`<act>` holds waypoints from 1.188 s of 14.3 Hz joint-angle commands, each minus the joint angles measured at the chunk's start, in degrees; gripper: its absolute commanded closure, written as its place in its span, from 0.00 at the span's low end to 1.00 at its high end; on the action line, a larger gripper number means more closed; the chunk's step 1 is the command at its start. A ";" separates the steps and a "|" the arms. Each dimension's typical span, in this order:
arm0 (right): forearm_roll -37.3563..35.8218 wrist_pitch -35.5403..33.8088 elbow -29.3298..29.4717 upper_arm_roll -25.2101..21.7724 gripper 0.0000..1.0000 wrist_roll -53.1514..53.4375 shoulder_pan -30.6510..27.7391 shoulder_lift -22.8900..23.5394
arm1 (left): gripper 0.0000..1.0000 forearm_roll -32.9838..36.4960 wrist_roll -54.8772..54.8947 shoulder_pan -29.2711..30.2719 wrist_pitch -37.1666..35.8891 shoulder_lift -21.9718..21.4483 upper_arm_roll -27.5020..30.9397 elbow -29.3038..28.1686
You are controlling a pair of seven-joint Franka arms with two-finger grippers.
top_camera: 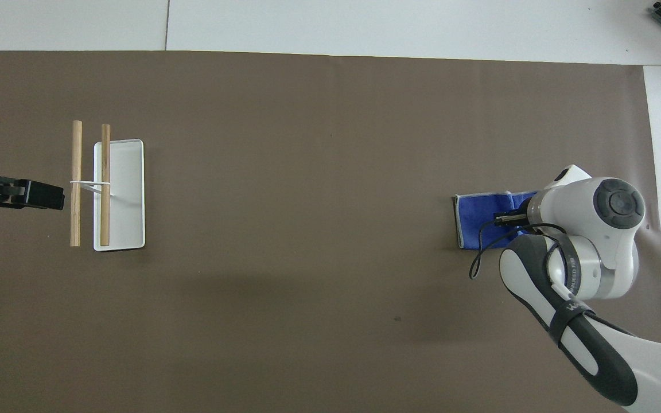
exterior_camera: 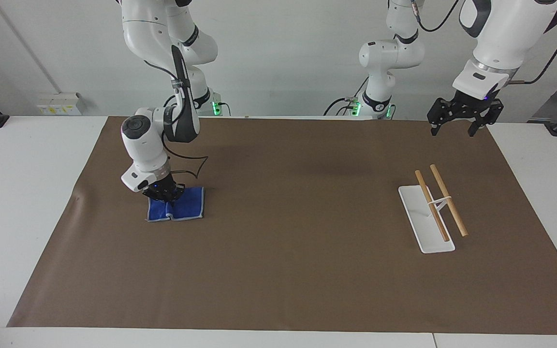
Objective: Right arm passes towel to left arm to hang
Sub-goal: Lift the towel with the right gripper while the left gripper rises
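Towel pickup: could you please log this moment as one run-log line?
right hand: shut on towel, bunching it on the mat | left hand: open, raised, waiting near rack | handover: not yet

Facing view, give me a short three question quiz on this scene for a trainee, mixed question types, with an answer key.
1. True or false: the small bright-blue terry towel lies flat and unwrinkled on the brown table mat.
2. Which gripper is down on the towel? A) right gripper B) left gripper
3. Fill in: the white rack with two wooden rods stands toward the ____ arm's end of the table.

Key:
1. False; it is bunched up under the gripper.
2. A; the left gripper hangs open in the air near the rack's end of the table, holding nothing.
3. Left.
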 commanded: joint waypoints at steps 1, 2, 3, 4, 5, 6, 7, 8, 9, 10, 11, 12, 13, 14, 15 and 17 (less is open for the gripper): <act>3.50 -8.25 7.43 0.86 1.00 0.62 0.01 0.01 | 0.00 -0.53 -0.93 -0.75 0.89 -1.56 0.59 -1.57; 5.42 -10.80 9.72 0.86 1.00 0.71 -0.08 -0.26 | 0.00 -0.53 -0.93 -0.75 0.89 -1.56 0.51 -1.66; 7.53 -12.91 11.74 0.86 1.00 0.71 -0.08 -0.61 | 0.00 -0.53 -1.11 -0.75 0.80 -1.64 0.51 -1.92; 9.20 -15.28 14.03 0.77 1.00 0.80 -0.08 -0.87 | 0.00 -0.79 -2.06 -0.75 0.89 -1.73 0.42 -2.09; 10.27 -16.87 15.88 0.86 1.00 0.97 0.00 -0.96 | 0.00 -2.36 -4.42 -0.75 1.06 -1.91 0.42 -2.18; 10.97 -17.41 17.20 0.95 1.00 1.67 0.01 -1.14 | 0.00 -5.08 -7.49 -0.84 2.02 -1.99 0.50 -3.05; 12.37 -17.59 18.69 1.82 1.00 2.98 0.01 -1.22 | 0.00 -7.19 -12.22 -0.75 4.90 -2.95 0.42 -5.15; 14.21 -17.42 19.66 2.70 1.00 4.91 0.01 -1.40 | 0.00 -8.34 -17.40 -0.93 9.28 -4.09 0.07 -8.22; 17.19 -17.33 20.89 3.23 1.00 7.28 0.01 -1.31 | 0.00 -9.05 -23.37 -1.80 13.94 -5.24 -0.20 -11.03; 21.31 -17.07 21.95 3.93 1.00 9.91 0.01 -1.14 | 0.00 -9.41 -30.13 -3.11 18.25 -5.77 -0.28 -13.32; 25.53 -16.46 22.74 4.46 1.00 12.03 0.01 -0.96 | 0.00 -9.41 -36.20 -3.47 21.25 -6.21 -0.63 -14.56; 28.96 -15.93 23.01 5.07 1.00 13.44 0.18 -0.87 | 0.00 -9.41 -41.83 -3.39 23.63 -6.39 -1.94 -15.45; 32.83 -14.44 22.93 5.78 1.00 15.80 0.79 -0.87 | 0.00 -9.41 -46.41 -3.30 25.39 -6.48 -2.83 -16.15; 37.30 -12.43 22.84 5.87 1.00 18.70 1.58 -0.79 | 0.00 -9.50 -50.20 -3.13 27.15 -6.57 -3.53 -16.68; 41.35 -10.84 22.66 5.87 1.00 21.51 3.07 -0.79 | 0.00 -10.37 -53.11 -2.95 28.82 -6.74 -4.84 -17.47; 46.12 -6.80 21.96 5.87 1.00 27.57 6.32 -0.79 | 0.00 -15.01 -58.82 -2.95 33.12 -7.36 -6.52 -19.40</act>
